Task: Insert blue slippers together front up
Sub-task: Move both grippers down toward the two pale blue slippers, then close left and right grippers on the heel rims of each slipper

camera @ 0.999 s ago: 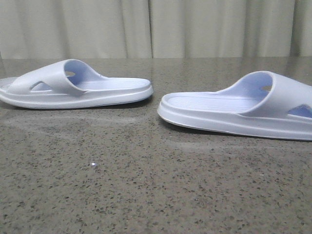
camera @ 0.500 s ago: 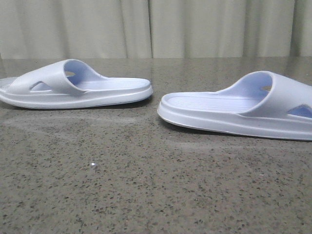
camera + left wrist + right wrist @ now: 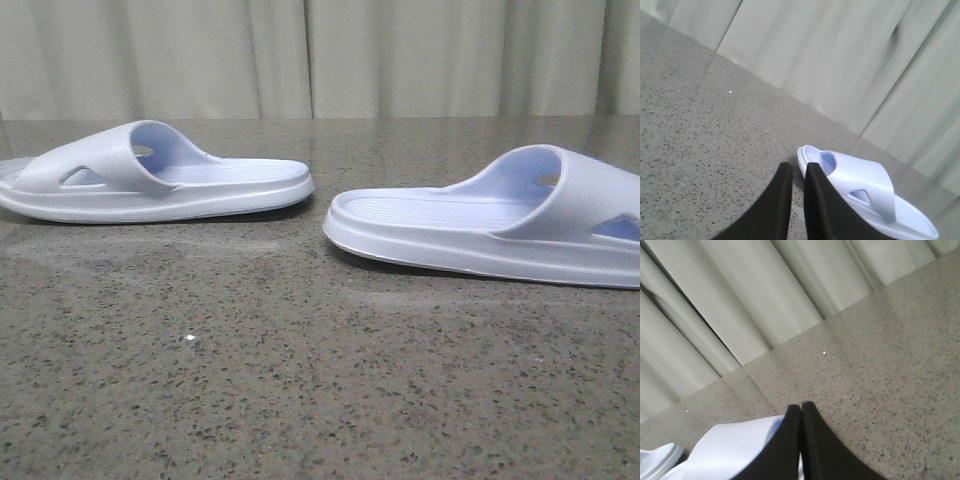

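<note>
Front view: two pale lavender-blue foam slide sandals lie sole-down on a speckled grey stone tabletop [image 3: 300, 380], well apart and not nested. The left slipper [image 3: 150, 180] sits at about 10 o'clock from the picture's centre, its strap toward the left edge and its open heel end pointing inward. The right slipper [image 3: 490, 225] sits at about 3 o'clock, nearer the camera, strap toward the right edge and ribbed footbed pointing inward. Each strap shows a triangular side cut-out. The two inward ends are near each other but do not touch. A small white speck [image 3: 190, 339] lies on the tabletop at about 7 o'clock. Pleated pale curtains [image 3: 320, 55] close the background.

Left wrist view: the left hand [image 3: 796, 172], with black fingers drawn close together and only a narrow gap between them, grips nothing; one slipper [image 3: 865, 192] lies just beyond the fingertips, apparently untouched, though the angle is poor.

Right wrist view: the right hand [image 3: 800, 412] has its fingers pressed together, empty, with a slipper strap [image 3: 740, 447] just beside them.
</note>
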`<state>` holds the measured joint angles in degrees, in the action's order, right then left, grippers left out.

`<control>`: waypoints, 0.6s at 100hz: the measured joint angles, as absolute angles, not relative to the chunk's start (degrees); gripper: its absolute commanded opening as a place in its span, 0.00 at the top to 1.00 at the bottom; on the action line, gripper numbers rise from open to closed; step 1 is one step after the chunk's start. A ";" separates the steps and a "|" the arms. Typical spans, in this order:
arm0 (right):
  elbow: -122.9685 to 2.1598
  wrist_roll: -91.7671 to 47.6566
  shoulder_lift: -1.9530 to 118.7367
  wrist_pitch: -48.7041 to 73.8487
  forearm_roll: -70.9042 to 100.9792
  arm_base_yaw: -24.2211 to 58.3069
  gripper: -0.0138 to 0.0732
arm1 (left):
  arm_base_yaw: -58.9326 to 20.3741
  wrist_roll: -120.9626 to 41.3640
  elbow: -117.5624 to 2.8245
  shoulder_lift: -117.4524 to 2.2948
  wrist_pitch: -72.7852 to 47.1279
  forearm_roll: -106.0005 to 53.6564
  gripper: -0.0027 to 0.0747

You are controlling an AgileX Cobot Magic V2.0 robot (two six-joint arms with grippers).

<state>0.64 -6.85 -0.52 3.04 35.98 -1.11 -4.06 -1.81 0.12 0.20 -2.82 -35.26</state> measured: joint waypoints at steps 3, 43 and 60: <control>0.52 -6.85 -0.52 3.78 36.37 -1.11 0.93 | -4.06 -1.81 -0.03 0.20 -2.71 -35.79 0.95; -19.58 -6.75 28.38 19.12 28.07 -1.11 0.93 | -4.06 -1.81 -21.28 -26.14 -16.72 -22.43 0.95; -28.31 -6.75 41.96 27.78 26.47 -1.11 0.92 | -4.06 -2.35 -28.70 -39.88 -23.19 -20.86 0.94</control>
